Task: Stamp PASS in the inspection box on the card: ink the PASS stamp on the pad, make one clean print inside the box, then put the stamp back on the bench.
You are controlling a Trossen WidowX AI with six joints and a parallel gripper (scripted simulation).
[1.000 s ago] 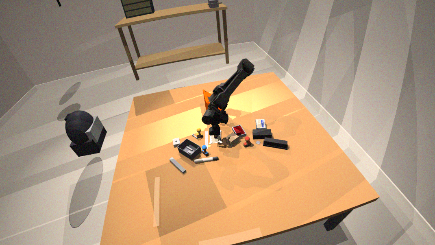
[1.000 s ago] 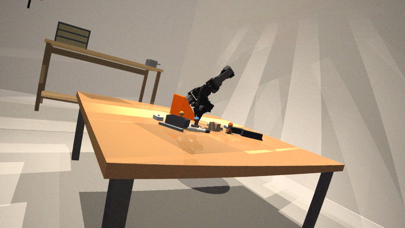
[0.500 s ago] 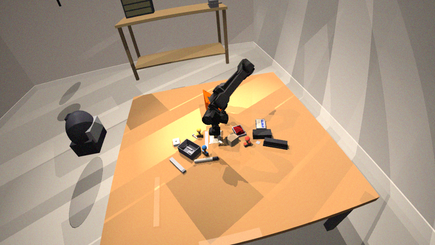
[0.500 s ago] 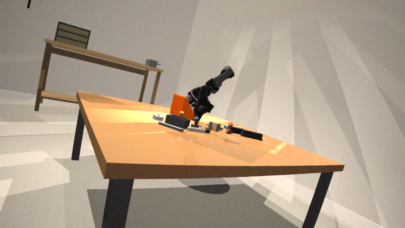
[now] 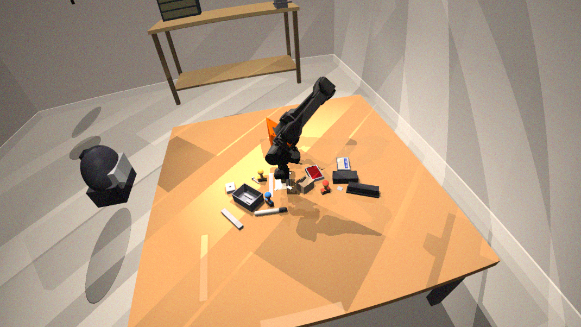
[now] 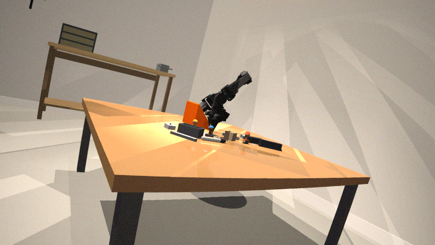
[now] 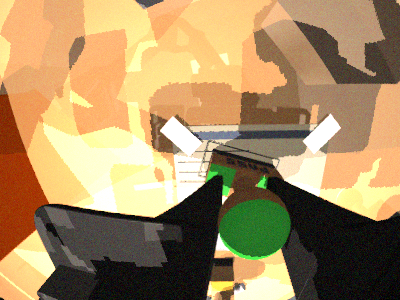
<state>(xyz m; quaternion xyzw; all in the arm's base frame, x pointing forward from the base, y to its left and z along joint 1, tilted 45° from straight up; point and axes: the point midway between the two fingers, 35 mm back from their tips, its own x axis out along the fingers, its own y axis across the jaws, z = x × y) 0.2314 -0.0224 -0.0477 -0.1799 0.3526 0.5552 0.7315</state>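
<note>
My gripper (image 5: 281,177) (image 7: 244,184) is shut on the green-knobbed stamp (image 7: 255,227), low over the card. Dark lettering shows on the stamp's base edge, too small to read surely. The white card (image 5: 278,186) (image 7: 314,172) has a blue stripe and white corner pieces. In the wrist view, the stamp's base overlaps the thin outlined box (image 7: 205,159) and hides most of its inside. I cannot tell whether the stamp touches the card, or whether there is a print beneath it. The red ink pad (image 5: 314,172) lies open right of the card in the top view.
Blue (image 5: 267,196) (image 6: 210,130), red (image 5: 325,186) (image 6: 246,136) and yellow (image 5: 260,174) (image 6: 194,121) knobbed stamps stand around the card. A brown block (image 5: 304,184) (image 6: 230,135), dark tray (image 5: 254,202) (image 6: 190,130), white marker (image 5: 267,212) (image 6: 209,139) and black boxes (image 5: 345,177) (image 5: 362,190) are nearby.
</note>
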